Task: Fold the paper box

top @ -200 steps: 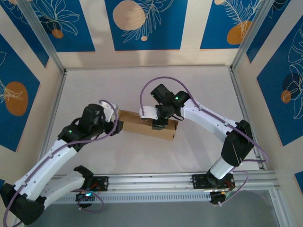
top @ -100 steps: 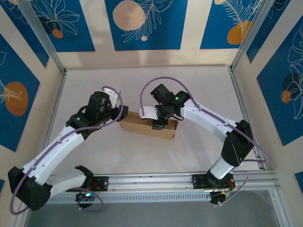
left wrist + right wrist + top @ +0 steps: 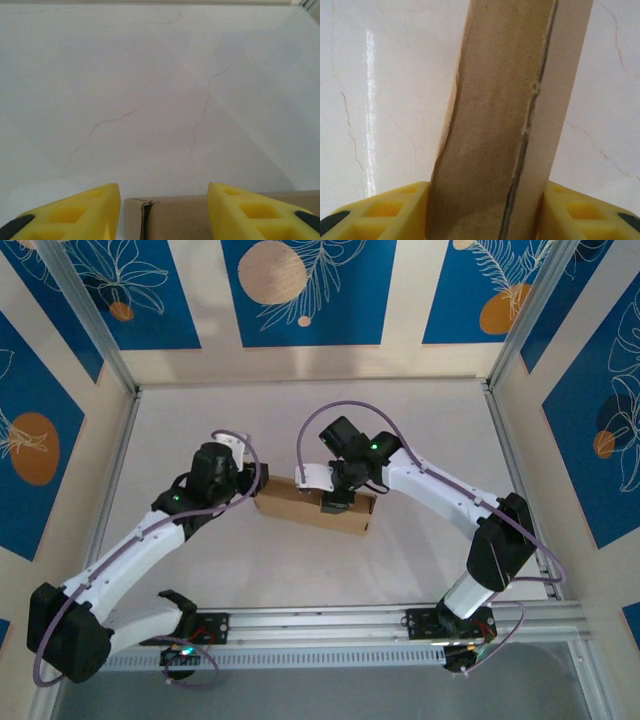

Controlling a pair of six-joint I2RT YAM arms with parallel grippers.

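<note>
The brown paper box (image 3: 315, 505) lies in the middle of the white table (image 3: 300, 420). The right gripper (image 3: 485, 192), bent down over it, squeezes it between both yellow fingers, probably so it cannot slide. The left arm stretches in from the side, and the left gripper (image 3: 164, 195) sits at the box's left end, fingers apart and holding nothing, maybe to tuck that end.

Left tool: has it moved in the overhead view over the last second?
Yes. The left tool has moved away from the near rail, toward the back wall, beside the box's left end.
</note>
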